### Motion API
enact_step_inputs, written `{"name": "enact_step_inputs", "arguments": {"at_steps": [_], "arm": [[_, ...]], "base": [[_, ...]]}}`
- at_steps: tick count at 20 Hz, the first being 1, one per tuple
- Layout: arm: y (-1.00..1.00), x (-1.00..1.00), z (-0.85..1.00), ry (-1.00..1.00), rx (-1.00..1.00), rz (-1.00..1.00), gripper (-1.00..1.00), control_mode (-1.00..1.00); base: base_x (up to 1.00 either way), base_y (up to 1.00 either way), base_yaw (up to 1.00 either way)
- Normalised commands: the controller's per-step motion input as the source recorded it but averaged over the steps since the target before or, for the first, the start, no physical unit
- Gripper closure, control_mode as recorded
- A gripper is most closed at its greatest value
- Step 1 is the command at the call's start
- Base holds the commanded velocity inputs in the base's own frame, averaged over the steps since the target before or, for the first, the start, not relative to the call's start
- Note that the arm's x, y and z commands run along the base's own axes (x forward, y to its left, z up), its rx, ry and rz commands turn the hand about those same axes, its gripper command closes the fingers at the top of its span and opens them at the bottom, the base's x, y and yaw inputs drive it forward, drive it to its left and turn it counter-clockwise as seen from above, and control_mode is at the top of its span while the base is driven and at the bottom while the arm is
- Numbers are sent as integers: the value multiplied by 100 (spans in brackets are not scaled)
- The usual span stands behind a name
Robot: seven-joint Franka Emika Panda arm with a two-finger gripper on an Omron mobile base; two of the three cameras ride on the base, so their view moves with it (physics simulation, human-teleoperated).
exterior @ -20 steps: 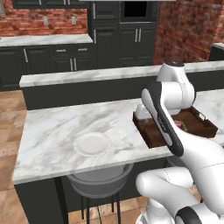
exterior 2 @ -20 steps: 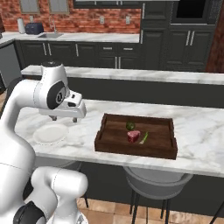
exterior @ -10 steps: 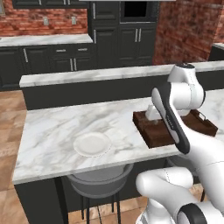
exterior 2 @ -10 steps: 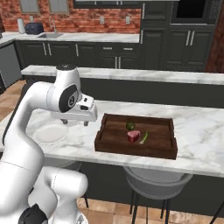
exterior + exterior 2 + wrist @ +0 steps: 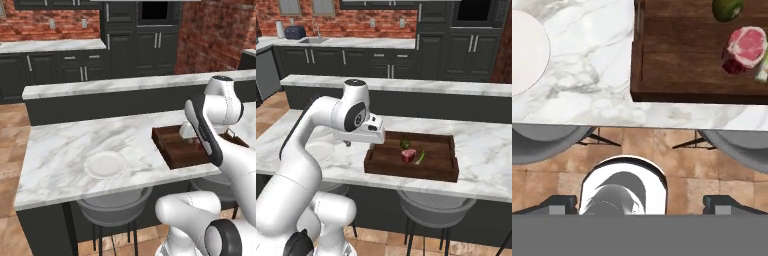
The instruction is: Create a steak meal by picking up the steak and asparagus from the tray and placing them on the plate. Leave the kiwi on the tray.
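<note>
The dark wooden tray (image 5: 438, 165) lies on the marble counter and holds the red-pink steak (image 5: 409, 155), the thin light green asparagus (image 5: 420, 157) just right of it, and the dark green kiwi (image 5: 405, 144) behind. The white plate (image 5: 105, 164) sits bare to the tray's left; my arm partly hides it in the right base view. My gripper (image 5: 359, 143) hangs open above the counter at the tray's left edge, holding nothing. In the hand view the steak (image 5: 744, 49), kiwi (image 5: 728, 9) and asparagus (image 5: 762, 72) are at the upper right, the plate (image 5: 527, 50) at the left, and the fingertips (image 5: 562, 202) stand wide apart.
Grey stools (image 5: 436, 205) stand under the counter's front edge. A raised dark counter ledge (image 5: 406, 85) runs behind the work surface. Bare marble (image 5: 65, 145) lies around the plate and between plate and tray.
My arm has swung from above the plate sideways toward the tray; the gripper now hangs at the tray's left edge. Steak, asparagus, kiwi and plate have not moved.
</note>
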Motion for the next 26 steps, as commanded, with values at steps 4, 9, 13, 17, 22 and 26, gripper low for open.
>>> {"name": "enact_step_inputs", "arguments": {"at_steps": [4, 9, 13, 17, 22, 26], "arm": [[-68, 36, -17, 8, 2, 0, -100, -100], [-83, 52, -25, 12, 3, 0, -100, -100], [-62, 46, -41, 13, 0, 0, -100, -100], [-36, 54, -45, 14, 0, 0, -100, -100], [-26, 54, -40, 10, 0, 0, -100, -100], [-14, 46, -32, 6, 0, 0, -100, -100]], "base": [[0, 0, 0], [0, 0, 0], [0, 0, 0], [0, 0, 0], [0, 0, 0], [0, 0, 0]]}}
